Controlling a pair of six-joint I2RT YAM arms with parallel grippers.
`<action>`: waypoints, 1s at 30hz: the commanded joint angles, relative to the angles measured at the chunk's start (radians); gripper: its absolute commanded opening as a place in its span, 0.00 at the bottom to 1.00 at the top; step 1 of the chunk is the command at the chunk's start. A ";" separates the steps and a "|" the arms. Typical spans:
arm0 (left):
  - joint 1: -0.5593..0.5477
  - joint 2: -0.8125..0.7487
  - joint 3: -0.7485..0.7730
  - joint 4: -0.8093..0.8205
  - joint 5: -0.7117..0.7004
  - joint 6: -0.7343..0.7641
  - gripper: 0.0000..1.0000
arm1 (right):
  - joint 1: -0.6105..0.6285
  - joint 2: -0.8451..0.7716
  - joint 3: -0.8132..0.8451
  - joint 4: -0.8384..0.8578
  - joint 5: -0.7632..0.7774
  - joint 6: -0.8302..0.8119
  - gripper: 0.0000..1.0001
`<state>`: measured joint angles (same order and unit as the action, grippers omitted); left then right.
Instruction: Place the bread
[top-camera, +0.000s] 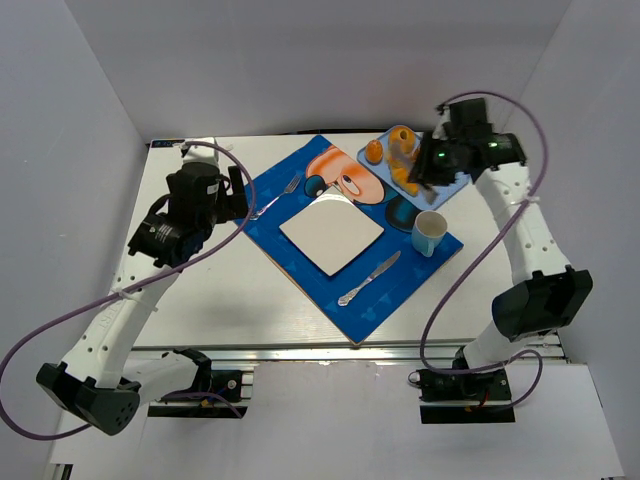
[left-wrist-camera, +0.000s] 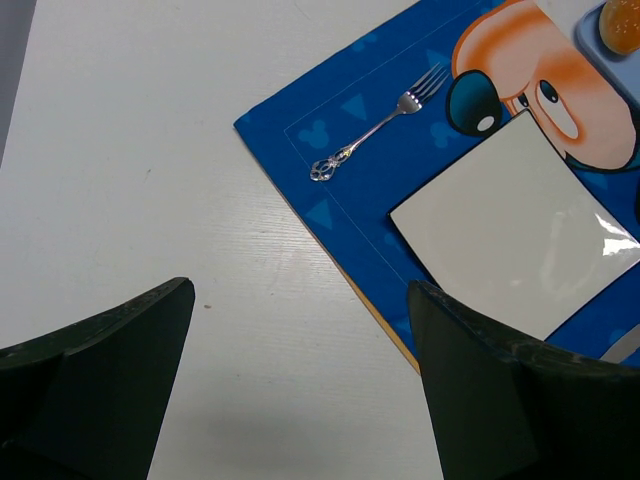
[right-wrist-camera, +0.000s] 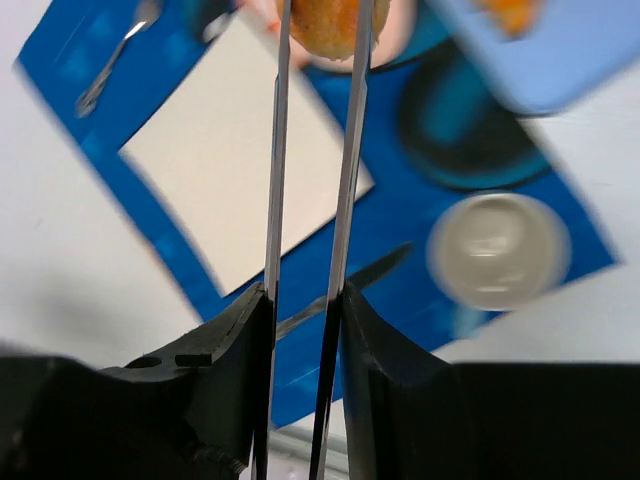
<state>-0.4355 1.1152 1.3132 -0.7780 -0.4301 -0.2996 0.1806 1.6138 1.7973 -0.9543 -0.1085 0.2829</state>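
Right wrist view: right tool pinched narrowly on the bread

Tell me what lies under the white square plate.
The white square plate rests on a blue cartoon placemat, whose cloth shows past every plate edge. The part of the print directly beneath is covered, so anything else under the plate cannot be seen.
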 joint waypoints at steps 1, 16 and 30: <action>-0.003 -0.032 -0.014 0.016 0.002 -0.018 0.98 | 0.164 -0.006 -0.029 0.017 -0.005 0.090 0.27; -0.003 -0.057 -0.029 0.003 0.033 -0.027 0.98 | 0.459 0.121 -0.205 0.127 0.084 0.171 0.31; -0.003 -0.071 -0.043 0.003 0.031 -0.030 0.98 | 0.487 0.133 -0.202 0.135 0.095 0.188 0.55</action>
<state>-0.4355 1.0740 1.2816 -0.7788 -0.4046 -0.3233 0.6571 1.7664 1.5730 -0.8501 -0.0216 0.4648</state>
